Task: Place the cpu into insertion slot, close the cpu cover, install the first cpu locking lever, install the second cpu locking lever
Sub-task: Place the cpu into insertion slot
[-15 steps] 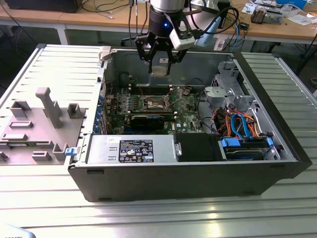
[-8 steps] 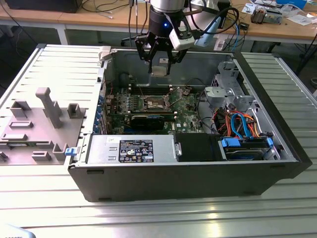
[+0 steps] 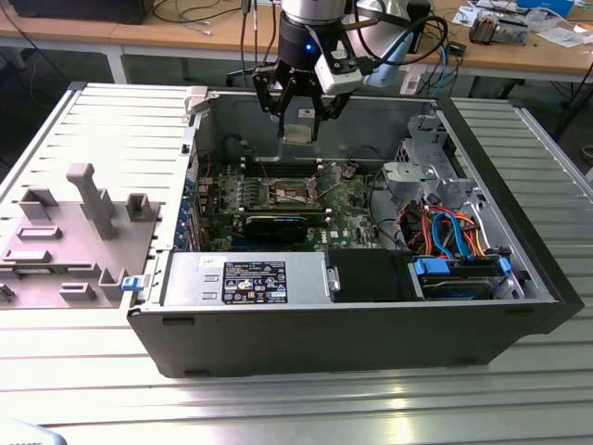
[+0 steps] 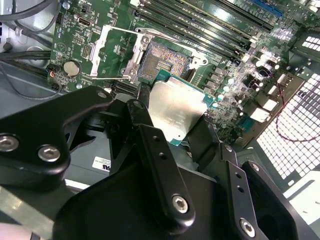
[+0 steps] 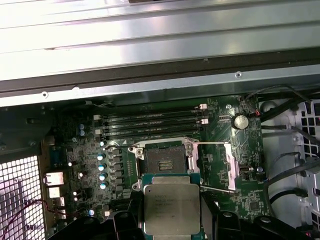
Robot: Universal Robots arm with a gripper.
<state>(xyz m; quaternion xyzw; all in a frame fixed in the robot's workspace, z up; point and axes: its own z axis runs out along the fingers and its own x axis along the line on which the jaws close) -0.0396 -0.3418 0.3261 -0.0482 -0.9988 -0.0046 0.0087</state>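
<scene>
My gripper point(image 3: 298, 128) hangs above the open computer case, shut on the cpu point(image 3: 298, 131), a flat silvery square chip. In both wrist views the cpu point(image 4: 175, 112) point(image 5: 171, 207) sits between the black fingers point(image 4: 144, 102), held above the motherboard and close beside the insertion slot. The insertion slot point(image 5: 164, 161) point(image 4: 163, 59) point(image 3: 290, 192) lies bare with its contact field showing. The cpu cover point(image 5: 226, 164) point(image 4: 111, 50) is swung open to one side of the slot. Two thin wire levers point(image 5: 212, 144) stand loose along the cover.
Long memory slots point(image 5: 152, 124) run beside the socket. A black graphics card point(image 3: 276, 225), the power supply point(image 3: 250, 278), a drive cage point(image 3: 422, 167) and coloured cables point(image 3: 445, 232) fill the case. A grey fixture point(image 3: 79, 227) lies at the exterior view's left.
</scene>
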